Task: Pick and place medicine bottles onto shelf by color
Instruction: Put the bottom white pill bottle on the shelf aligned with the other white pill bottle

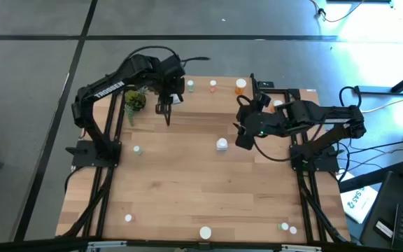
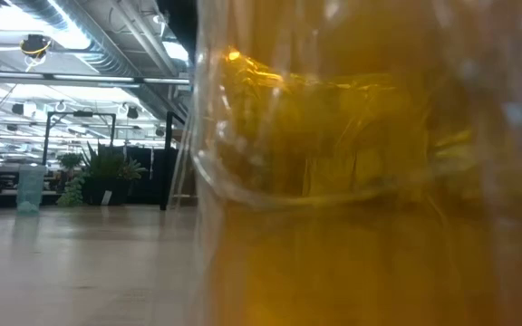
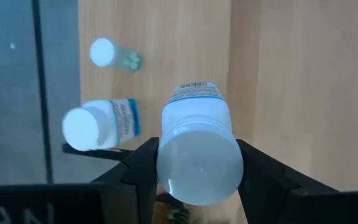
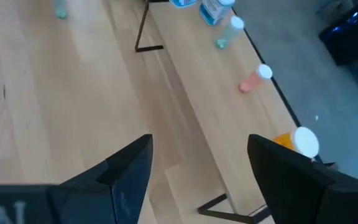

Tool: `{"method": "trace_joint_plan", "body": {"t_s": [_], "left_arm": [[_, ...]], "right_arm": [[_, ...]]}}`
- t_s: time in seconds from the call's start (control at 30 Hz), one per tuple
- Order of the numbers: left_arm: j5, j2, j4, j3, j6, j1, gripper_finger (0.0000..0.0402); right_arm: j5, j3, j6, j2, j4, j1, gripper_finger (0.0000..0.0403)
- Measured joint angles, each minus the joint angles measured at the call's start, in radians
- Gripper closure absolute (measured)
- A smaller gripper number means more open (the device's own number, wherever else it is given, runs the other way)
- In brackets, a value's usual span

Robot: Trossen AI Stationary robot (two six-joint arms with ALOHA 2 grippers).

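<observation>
Left gripper (image 3: pixel 197 171) pinches a white bottle (image 3: pixel 197 149) upright above the shelf (image 3: pixel 166 74), cap up; right gripper (image 4: pixel 197 168) spread, empty.

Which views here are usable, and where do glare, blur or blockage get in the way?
Low view: a blurred translucent orange bottle right at the lens fills most of the frame. High view: window glare top right; small bottles tiny. Left wrist view: the left gripper holds a white-capped white bottle, cap soft. Right wrist view: clear, the right gripper open.

Two matte black jointed arms, white lettering on the left arm (image 1: pixel 109 88), looping black cables, angular black fingers (image 4: pixel 126 171).
</observation>
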Motion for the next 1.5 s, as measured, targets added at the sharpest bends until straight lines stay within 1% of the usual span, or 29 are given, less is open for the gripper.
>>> {"method": "trace_joint_plan", "body": {"t_s": [0.13,0.27,0.33,0.43,0.5,0.77,0.9,1.03,1.43,1.5], "left_arm": [[-0.006,0.013,0.015,-0.005,0.048,0.006,0.0239],[-0.004,0.038,0.014,-0.006,0.066,0.012,0.0239],[-0.005,0.062,0.014,-0.006,0.078,0.019,0.0239],[-0.032,0.096,0.011,-0.006,0.081,0.02,0.0239],[-0.044,0.106,0.009,-0.006,0.089,0.025,0.0239],[-0.054,0.127,0.004,-0.006,0.102,0.073,0.0239],[-0.054,0.127,0.004,-0.006,0.102,0.092,0.0239],[-0.029,0.127,0.004,-0.006,0.106,0.095,0.0239],[-0.027,0.127,0.004,-0.006,0.106,0.095,0.0239],[-0.007,0.127,0.004,-0.006,0.106,0.095,0.0239]], "right_arm": [[-0.044,-0.033,0.0,-0.001,0.028,-0.024,0.0139],[-0.083,-0.033,-0.015,-0.003,0.072,-0.035,0.0139],[-0.068,-0.033,-0.019,-0.006,0.089,-0.035,0.0139],[0.002,-0.033,-0.02,-0.008,0.094,-0.035,0.0139],[0.029,-0.033,-0.013,-0.008,0.094,-0.035,0.0139],[0.023,-0.033,-0.02,-0.008,0.095,-0.04,0.0139],[0.022,-0.033,-0.055,-0.008,0.097,-0.04,0.0139],[0.022,-0.033,-0.069,-0.008,0.098,-0.04,0.0139],[0.022,-0.033,-0.068,-0.008,0.098,-0.04,0.0139],[0.022,-0.033,-0.068,-0.008,0.098,-0.04,0.0139]]}}
